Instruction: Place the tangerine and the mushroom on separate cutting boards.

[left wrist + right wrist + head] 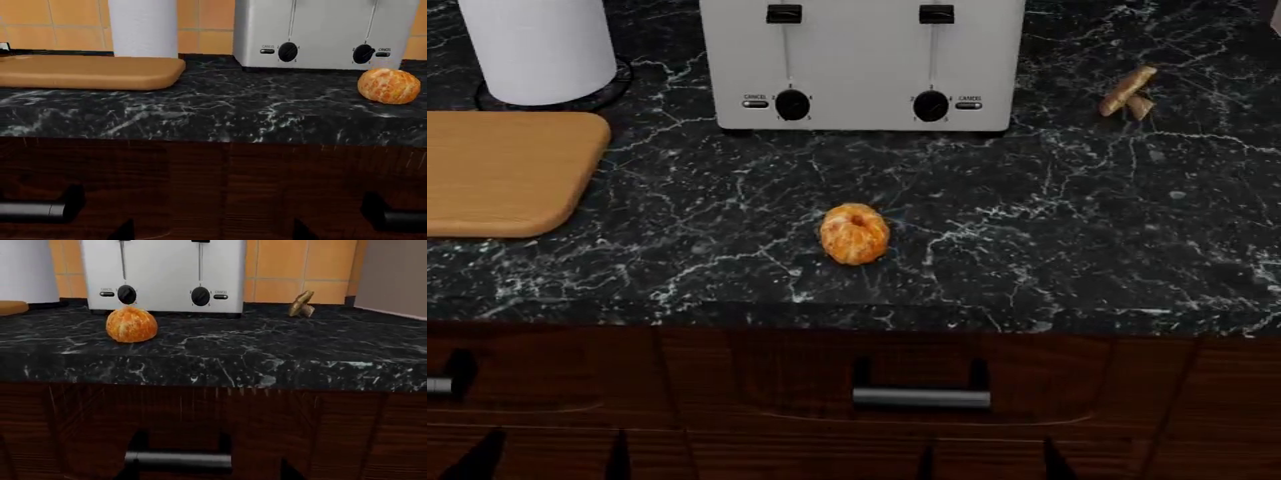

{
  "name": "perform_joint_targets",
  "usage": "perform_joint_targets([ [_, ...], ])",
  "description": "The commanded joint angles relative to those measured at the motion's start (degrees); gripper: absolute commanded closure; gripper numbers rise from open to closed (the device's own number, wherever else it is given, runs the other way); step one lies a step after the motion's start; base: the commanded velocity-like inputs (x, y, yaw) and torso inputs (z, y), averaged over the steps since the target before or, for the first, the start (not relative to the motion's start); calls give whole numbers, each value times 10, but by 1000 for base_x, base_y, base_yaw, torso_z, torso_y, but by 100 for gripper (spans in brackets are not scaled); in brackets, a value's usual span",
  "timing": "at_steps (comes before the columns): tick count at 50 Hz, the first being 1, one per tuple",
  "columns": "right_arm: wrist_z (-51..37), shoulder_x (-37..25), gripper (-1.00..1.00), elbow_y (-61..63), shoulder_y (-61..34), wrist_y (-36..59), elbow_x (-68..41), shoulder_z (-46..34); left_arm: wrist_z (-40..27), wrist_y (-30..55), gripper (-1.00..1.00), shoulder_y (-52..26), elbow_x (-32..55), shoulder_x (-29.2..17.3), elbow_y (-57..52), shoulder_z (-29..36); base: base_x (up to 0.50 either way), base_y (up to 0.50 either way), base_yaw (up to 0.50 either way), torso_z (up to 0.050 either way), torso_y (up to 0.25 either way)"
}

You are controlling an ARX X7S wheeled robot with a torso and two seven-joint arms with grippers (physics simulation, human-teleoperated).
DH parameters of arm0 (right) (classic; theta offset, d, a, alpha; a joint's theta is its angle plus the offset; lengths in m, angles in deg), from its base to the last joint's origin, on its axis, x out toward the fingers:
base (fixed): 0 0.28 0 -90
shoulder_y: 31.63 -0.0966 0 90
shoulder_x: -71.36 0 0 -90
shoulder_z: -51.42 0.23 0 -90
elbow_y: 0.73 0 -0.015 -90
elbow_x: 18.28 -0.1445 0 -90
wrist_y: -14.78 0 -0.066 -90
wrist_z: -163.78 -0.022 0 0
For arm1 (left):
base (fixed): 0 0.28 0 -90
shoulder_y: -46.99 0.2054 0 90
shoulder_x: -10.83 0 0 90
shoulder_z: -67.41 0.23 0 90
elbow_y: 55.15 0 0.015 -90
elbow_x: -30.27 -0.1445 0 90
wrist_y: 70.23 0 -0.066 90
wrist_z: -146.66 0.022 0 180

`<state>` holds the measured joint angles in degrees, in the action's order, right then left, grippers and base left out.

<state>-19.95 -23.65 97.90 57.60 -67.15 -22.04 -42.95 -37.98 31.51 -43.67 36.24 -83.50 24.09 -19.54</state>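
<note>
The tangerine [854, 234] sits on the black marble counter near its front edge, in front of the toaster; it also shows in the wrist views as the tangerine [389, 86] and the tangerine [131, 324]. The mushroom [1129, 93] lies on its side at the back right, and the right wrist view shows the mushroom [301, 304] too. A light wooden cutting board [507, 170] lies at the left with nothing on it. My left gripper [547, 455] and right gripper [990, 460] hang open and empty below the counter edge, in front of the drawers.
A silver two-slot toaster [861, 60] stands at the back centre. A white paper towel roll [537, 45] stands behind the board. Dark wooden drawer fronts with a metal handle [921, 397] run below the counter [1028, 250].
</note>
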Motion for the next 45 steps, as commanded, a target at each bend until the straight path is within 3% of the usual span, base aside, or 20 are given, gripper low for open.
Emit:
perform_joint_targets([
  [1, 13, -28, -100, 258, -65, 258, -9, 23, -18, 330, -100, -69, 90, -16, -332, -51, 0, 0, 0, 0, 0],
  [6, 11, -43, -100, 387, -146, 417, -33, 44, -44, 583, -100, -191, 194, -2, -483, -109, 0, 0, 0, 0, 0],
  [11, 28, -85, -100, 429, -213, 537, -46, 42, -92, 658, -100, -258, 276, -14, -487, -137, 0, 0, 0, 0, 0],
  [16, 49, -78, -100, 443, -226, 573, -78, 106, -96, 675, -100, -259, 287, -21, -471, -132, 0, -39, 0, 0, 0],
  [24, 49, -87, -100, 445, -244, 597, -83, 122, -98, 693, -100, -255, 317, -11, -456, -156, 0, -423, 0, 0, 0],
  [30, 49, -96, -100, 433, -252, 597, -82, 104, -102, 697, -100, -249, 333, -13, -458, -168, 0, -500, 0, 0, 0],
  [37, 51, -97, -100, 415, -219, 560, -79, 83, -101, 636, -100, -229, 302, -34, -407, -141, 90, -500, 0, 0, 0],
  [45, 47, -84, -100, 420, -188, 535, -83, 90, -112, 643, -100, -241, 308, -33, -401, -150, 135, -289, 0, 0, 0],
])
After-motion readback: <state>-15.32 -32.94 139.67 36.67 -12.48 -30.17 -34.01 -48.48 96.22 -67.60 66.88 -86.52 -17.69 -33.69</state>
